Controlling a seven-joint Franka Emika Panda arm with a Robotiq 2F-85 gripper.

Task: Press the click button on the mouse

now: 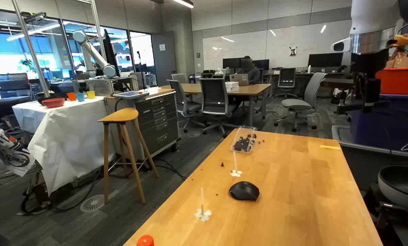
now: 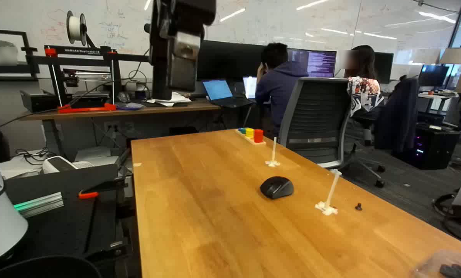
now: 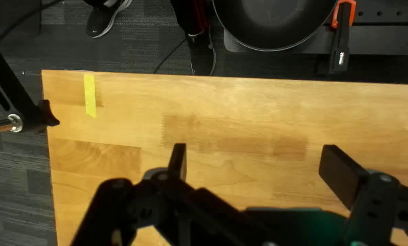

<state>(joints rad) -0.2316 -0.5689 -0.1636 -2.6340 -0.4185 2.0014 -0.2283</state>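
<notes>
In the wrist view, the gripper (image 3: pixel 254 165) is spread wide, holding nothing. In an exterior view, the mouse (image 1: pixel 244 191) sits on the table (image 1: pixel 299 171). In an exterior view, a white stick (image 2: pixel 274 151) stands at the mouse's twelve o'clock.

There are one mouse (image 1: pixel 244 191), two pale sticks (image 2: pixel 332 189), one claw (image 3: pixel 255 160) and one stool (image 1: pixel 121 115).

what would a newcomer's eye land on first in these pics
Probably the black domed computer mouse, dark against the honey-coloured wooden tabletop in both exterior views. In the wrist view, the open black two-fingered gripper stands out against the wood, with a flat, bright yellow strip near the tabletop's corner.
</notes>
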